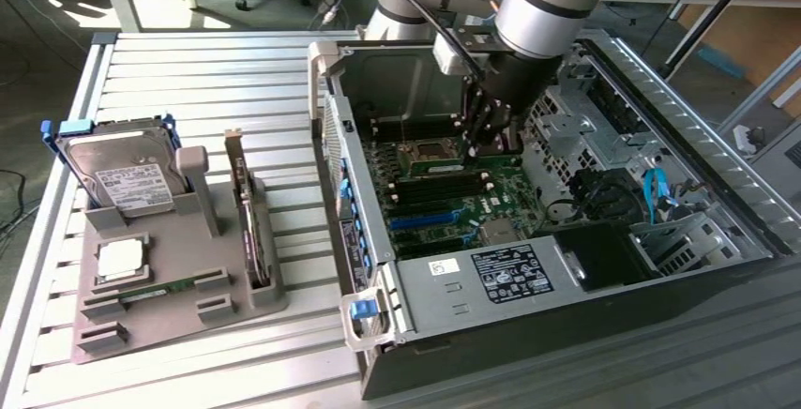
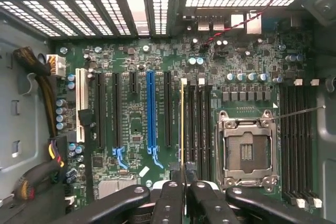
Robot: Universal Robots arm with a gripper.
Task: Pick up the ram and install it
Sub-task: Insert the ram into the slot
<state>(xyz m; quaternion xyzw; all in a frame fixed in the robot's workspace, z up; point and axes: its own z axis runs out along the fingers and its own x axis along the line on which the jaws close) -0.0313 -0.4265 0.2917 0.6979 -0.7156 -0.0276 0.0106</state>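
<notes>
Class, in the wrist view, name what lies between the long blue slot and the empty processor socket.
In the wrist view: one black expansion slot, the ram edge-on in the pincer, then black memory slots.

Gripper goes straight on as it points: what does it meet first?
Probably the memory slots beside the empty processor socket; the ram it holds would touch before the gripper. Gap unclear.
</notes>
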